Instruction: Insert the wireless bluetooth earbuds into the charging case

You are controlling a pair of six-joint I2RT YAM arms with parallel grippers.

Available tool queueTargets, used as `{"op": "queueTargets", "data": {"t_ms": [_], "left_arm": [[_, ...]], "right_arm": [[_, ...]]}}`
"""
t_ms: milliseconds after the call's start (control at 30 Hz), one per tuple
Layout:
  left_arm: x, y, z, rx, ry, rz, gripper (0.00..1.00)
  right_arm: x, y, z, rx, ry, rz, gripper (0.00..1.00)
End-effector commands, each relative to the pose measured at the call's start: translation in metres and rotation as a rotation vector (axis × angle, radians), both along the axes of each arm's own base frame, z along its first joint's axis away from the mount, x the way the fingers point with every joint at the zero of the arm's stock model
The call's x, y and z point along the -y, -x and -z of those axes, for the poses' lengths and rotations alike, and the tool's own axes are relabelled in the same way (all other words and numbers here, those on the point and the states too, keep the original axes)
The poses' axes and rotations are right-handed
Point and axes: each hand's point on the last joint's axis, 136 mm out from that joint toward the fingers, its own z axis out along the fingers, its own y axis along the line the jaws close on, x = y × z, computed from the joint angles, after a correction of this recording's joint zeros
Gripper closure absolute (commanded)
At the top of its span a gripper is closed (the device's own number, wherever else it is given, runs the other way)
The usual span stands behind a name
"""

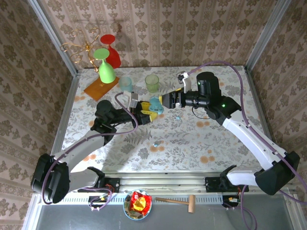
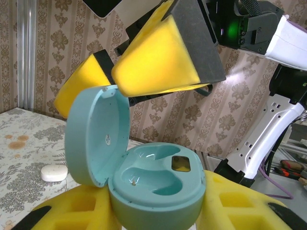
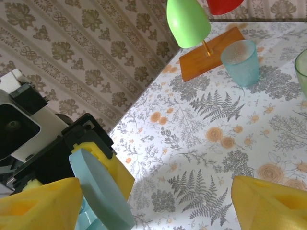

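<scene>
The pale-blue charging case is held off the table, my left gripper shut on its base between yellow pads. Its lid stands open and both wells are empty. My right gripper hangs open close by the lid, nothing between its fingers. In the right wrist view the lid sits beside the left one of the right gripper's fingers. From above, the two grippers meet at the case. Two tiny earbuds lie on the table. A small white piece lies on the cloth left of the case.
At the back left an upturned green glass and a red glass hang from a gold rack on an orange board. A blue cup and a green cup stand behind the grippers. A sweets bowl and a wooden mallet lie below the table's front edge.
</scene>
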Motion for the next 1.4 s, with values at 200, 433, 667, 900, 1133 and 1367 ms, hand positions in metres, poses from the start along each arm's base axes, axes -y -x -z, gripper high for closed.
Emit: {"op": "queueTargets", "data": {"t_ms": [200,433,667,900,1133,1367], "left_arm": [[-0.003,0.008,-0.021,0.116,0.059,0.020,0.76],[-0.002,0.007,-0.024,0.097,0.070,0.033,0.76],[-0.001,0.005,-0.024,0.074,0.066,0.029,0.76],[-0.001,0.010,-0.028,0.079,0.069,0.052,0.76],[-0.002,0.013,-0.023,0.084,0.062,0.059,0.76],[-0.003,0.016,-0.026,0.091,0.064,0.070,0.76]], "right_arm": [[0.001,0.035,-0.030,0.115,-0.077,-0.111,0.14],[-0.009,0.040,-0.009,0.159,0.049,-0.160,0.15],[-0.023,0.057,-0.001,0.227,0.112,-0.258,0.13],[-0.011,0.023,0.016,0.189,0.204,-0.088,0.22],[-0.011,0.022,-0.005,0.215,0.117,-0.077,0.26],[-0.004,0.012,-0.003,0.203,0.140,-0.034,0.28]]}}
